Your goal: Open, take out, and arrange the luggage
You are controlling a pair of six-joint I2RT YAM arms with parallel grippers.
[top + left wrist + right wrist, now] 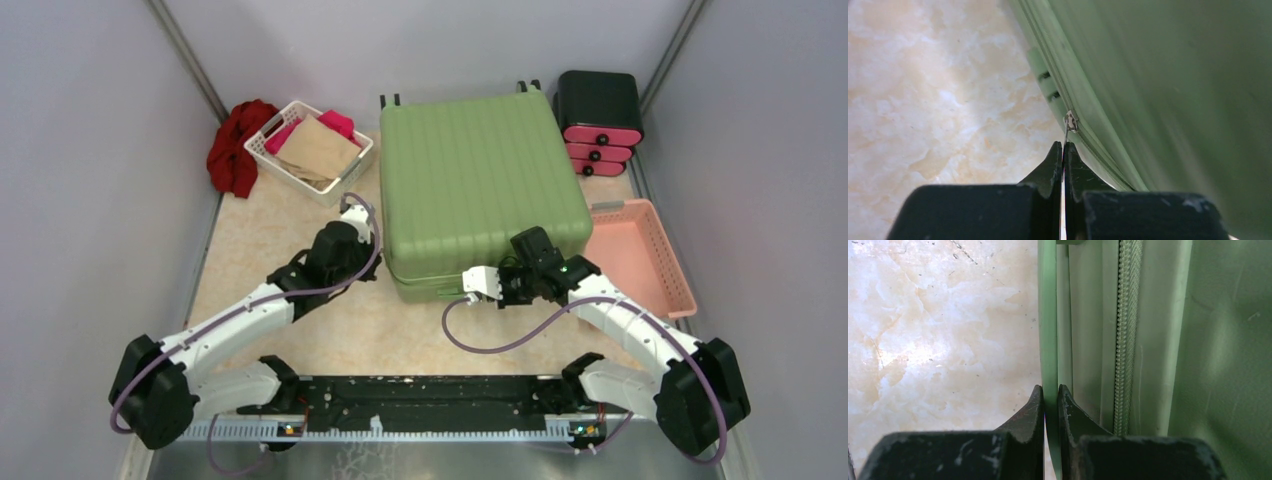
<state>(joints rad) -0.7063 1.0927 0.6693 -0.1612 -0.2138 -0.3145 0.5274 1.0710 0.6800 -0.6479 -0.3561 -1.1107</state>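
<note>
The luggage [475, 185] is a light-green ribbed hard-shell case, lying flat and closed in the middle of the table. My left gripper [368, 218] is at its left side. In the left wrist view this gripper [1063, 146] is shut on the thin metal pull tab of the zipper slider [1070, 121]. My right gripper [470, 288] is at the case's near side. In the right wrist view it [1050, 390] is shut on a thin green handle strip [1047, 315] beside the zipper teeth [1128, 330].
A white basket [262, 152] with brown and pink cloth stands at the back left, next to a red cloth [235, 145]. A black-and-pink drawer box [598, 120] is at the back right. A pink basket [672, 262] lies right of the case.
</note>
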